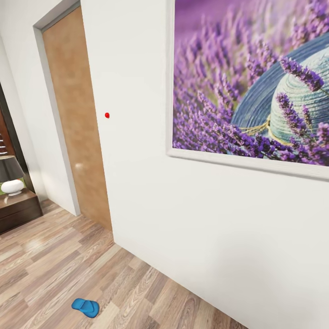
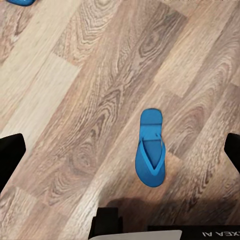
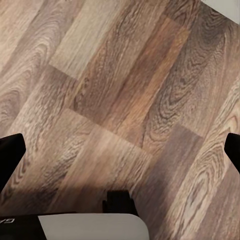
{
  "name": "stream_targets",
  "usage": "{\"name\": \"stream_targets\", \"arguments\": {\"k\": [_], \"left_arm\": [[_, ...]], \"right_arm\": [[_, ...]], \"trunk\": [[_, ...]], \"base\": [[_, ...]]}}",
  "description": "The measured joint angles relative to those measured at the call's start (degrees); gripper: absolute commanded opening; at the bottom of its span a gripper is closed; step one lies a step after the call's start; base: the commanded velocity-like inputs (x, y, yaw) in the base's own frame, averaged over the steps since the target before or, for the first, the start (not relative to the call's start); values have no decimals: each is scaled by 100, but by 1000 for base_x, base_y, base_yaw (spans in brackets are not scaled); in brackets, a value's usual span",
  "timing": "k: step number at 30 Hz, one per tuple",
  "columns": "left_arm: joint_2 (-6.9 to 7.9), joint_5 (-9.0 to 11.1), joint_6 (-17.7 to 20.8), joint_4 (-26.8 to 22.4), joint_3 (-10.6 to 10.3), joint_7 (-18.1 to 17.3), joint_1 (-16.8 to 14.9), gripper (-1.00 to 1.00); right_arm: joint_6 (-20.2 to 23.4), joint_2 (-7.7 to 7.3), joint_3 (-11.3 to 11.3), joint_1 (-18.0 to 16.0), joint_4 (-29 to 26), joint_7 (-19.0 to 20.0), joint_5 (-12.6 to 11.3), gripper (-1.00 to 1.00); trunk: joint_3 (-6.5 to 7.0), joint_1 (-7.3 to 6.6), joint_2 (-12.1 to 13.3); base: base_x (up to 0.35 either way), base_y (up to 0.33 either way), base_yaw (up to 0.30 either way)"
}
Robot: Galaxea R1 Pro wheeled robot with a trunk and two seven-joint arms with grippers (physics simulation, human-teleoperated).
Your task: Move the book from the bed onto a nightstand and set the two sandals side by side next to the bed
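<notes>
1. The head view looks at a white wall [image 1: 151, 214] that runs toward a corner, close to the camera.
2. A large framed picture [image 1: 251, 82] hangs on that wall: purple lavender flowers around a blue-grey woven hat, in a pale frame.
3. A small red dot [image 1: 107, 115] sits on the bare wall between the picture and a plain wooden door [image 1: 77, 119], which is shut in a light grey frame.
4. The floor [image 1: 55, 269] is wood plank in mixed light and mid brown tones, with strong grain and a slight shine.
5. At the far left a dark-brown nightstand [image 1: 18, 210] stands on the floor beside the door wall; on its top is a lamp [image 1: 11, 176] with a dark shade and a rounded white base.
6. One blue sandal [image 1: 86, 307] lies flat on the floor, out from the wall's foot.
7. The left wrist view looks straight down on the planks: a blue sandal [image 2: 150, 148] lies sole down with its strap up, alone on the boards, and a sliver of a second blue sandal [image 2: 20, 2] shows at the frame's edge, well apart from it.
8. The left gripper [image 2: 120, 150] hangs above the floor with its dark fingertips [image 2: 10, 155] spread wide, holding nothing.
9. The right gripper [image 3: 120, 150] is likewise spread wide over bare planks, its fingertips [image 3: 10, 155] empty; a pale strip of wall base [image 3: 225, 7] shows at one corner.
</notes>
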Motion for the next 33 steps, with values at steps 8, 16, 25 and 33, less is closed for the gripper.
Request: {"name": "stream_targets", "arguments": {"k": [8, 16, 25, 33], "left_arm": [[4, 0, -10, 0, 3, 0, 5, 100], [5, 0, -14, 0, 3, 0, 4, 100], [6, 0, -15, 0, 4, 0, 4, 100], [6, 0, -18, 0, 4, 0, 3, 100]], "right_arm": [[-1, 0, 2, 1, 6, 0, -4, 100], [-1, 3, 8, 1, 7, 1, -7, 100], [-1, 2, 7, 0, 8, 1, -7, 100], [-1, 4, 10, -1, 10, 1, -8, 100]], "trunk": [[0, 1, 0], [0, 1, 0], [0, 1, 0], [0, 1, 0]], "base": [[36, 0, 0], [11, 0, 0], [3, 0, 0], [0, 0, 0]]}}
